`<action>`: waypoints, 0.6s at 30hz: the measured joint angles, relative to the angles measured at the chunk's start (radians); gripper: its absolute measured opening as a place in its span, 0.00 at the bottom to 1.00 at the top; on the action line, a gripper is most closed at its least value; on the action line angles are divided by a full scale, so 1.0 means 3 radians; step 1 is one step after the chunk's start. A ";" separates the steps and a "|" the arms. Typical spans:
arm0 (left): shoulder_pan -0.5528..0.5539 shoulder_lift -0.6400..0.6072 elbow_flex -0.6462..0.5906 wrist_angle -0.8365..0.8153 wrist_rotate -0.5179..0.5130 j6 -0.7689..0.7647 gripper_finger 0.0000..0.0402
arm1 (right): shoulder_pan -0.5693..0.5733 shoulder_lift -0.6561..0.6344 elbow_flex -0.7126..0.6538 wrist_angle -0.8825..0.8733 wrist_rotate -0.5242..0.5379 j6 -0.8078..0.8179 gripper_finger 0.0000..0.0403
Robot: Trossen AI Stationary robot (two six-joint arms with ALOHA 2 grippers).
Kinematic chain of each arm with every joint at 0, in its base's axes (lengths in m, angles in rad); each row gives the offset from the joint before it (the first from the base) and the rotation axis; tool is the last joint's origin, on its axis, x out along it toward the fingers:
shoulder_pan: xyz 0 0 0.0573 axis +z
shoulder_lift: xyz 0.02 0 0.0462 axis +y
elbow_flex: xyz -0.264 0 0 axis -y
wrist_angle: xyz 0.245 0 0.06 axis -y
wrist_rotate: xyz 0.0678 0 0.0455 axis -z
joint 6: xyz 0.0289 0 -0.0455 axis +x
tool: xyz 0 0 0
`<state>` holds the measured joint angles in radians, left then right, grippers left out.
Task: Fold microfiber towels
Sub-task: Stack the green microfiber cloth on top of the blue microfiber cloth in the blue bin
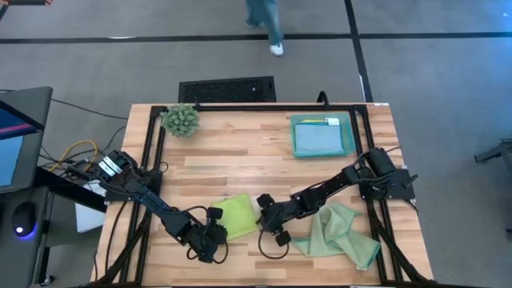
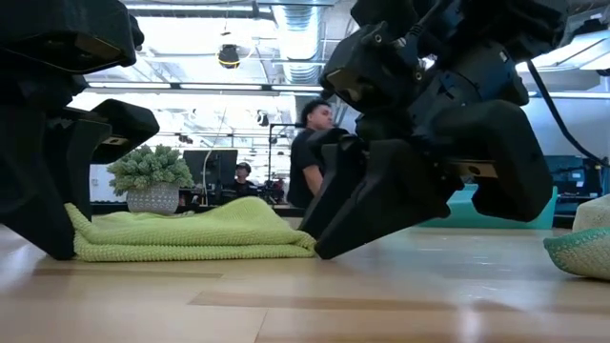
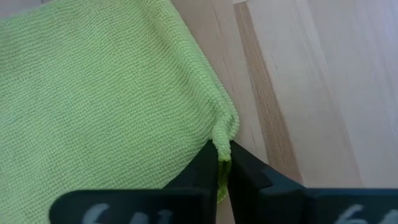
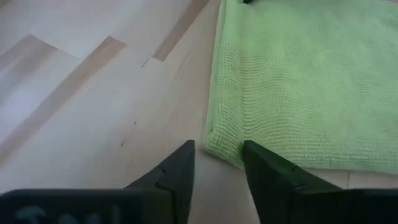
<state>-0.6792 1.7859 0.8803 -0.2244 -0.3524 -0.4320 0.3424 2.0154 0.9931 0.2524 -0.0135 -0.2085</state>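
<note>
Your left gripper (image 3: 222,163) is the closest thing to its wrist camera, and you can see its two dark fingers pinched tight on a corner of the lime green towel (image 3: 106,106), with a small tuft of cloth squeezed up between the tips. From above, that towel (image 1: 237,214) lies folded on the wooden table (image 1: 240,152) near the front edge, between your two arms, and the left gripper (image 1: 214,234) sits at its front left corner. Your right gripper (image 1: 262,210) is at the towel's opposite side, just beside its right edge. In the right wrist view the fingers stand partly apart, one over bare wood and the other at the folded corner of the lime towel (image 4: 298,87), and you cannot tell from that view whether the cloth is actually between them yet. From table height the lime towel (image 2: 191,233) lies flat in a low doubled stack, with dark gripper bodies at both ends. To the right of your right arm, the pale sage green towel (image 1: 340,234) lies crumpled and unfolded at the front right of the table. At the back right, the teal tray (image 1: 350,136) holds a light blue towel (image 1: 318,139), with a strip of yellow towel (image 1: 314,121) showing at its far edge. A small spiky plant (image 1: 181,119) stands at the back left corner.
</note>
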 joint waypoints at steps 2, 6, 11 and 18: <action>0.0000 0.0000 -0.0001 0.0006 0.0000 -0.0001 0.02 | -0.0003 -0.0005 -0.0012 -0.0003 0.0004 0.0012 0.32; 0.0003 0.0001 -0.0002 0.0028 -0.0001 -0.0001 0.02 | -0.0006 -0.0006 -0.0014 -0.0032 0.0039 0.0025 0.18; 0.0005 0.0005 -0.0005 0.0112 -0.0002 0.0004 0.02 | -0.0008 -0.0011 -0.0014 -0.0074 0.0060 0.0021 0.02; 0.0005 0.0005 -0.0005 0.0113 0.0000 0.0005 0.02 | -0.0001 -0.0009 -0.0016 -0.0108 0.0024 0.0021 0.01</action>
<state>-0.6777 1.7874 0.8787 -0.1904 -0.3523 -0.4306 0.3421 2.0126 0.9882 0.2199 -0.0063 -0.2022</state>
